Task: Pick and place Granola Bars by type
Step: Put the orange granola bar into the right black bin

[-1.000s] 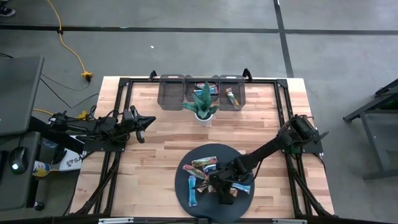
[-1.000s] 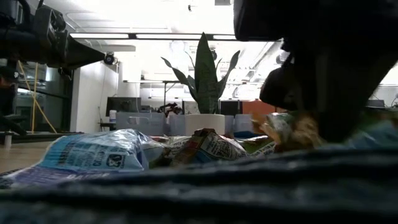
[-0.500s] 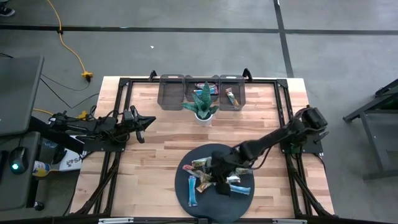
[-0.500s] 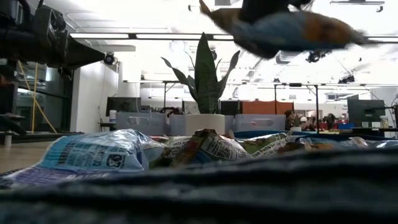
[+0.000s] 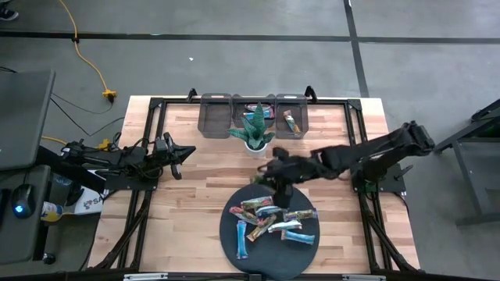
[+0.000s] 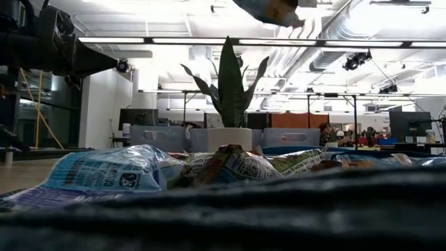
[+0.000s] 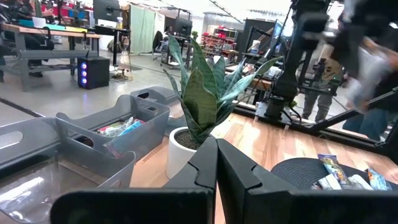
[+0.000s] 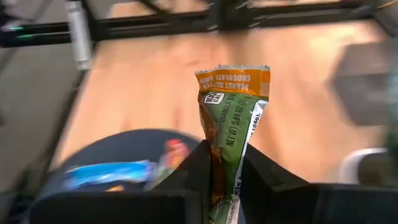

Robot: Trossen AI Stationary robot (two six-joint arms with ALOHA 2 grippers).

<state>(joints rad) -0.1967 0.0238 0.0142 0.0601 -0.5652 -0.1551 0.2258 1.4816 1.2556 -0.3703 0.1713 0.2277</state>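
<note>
Right claw [image 5: 266, 173] clamped on a shiny green-and-orange wrapped granola bar [image 8: 231, 118], held in the air over the wooden desk [image 5: 203, 176], between the round dark plate [image 5: 232, 238] and the white-potted spiky plant [image 5: 255, 129]. Other wrapped bars [image 5: 273, 222] lie on the plate. Left claw [image 5: 186, 152] at the desk's left edge, fingers together.

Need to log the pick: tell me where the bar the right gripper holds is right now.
In the high view the green-and-orange bar is pinched in the right gripper, lifted above the table between the round dark plate and the potted plant.
</note>
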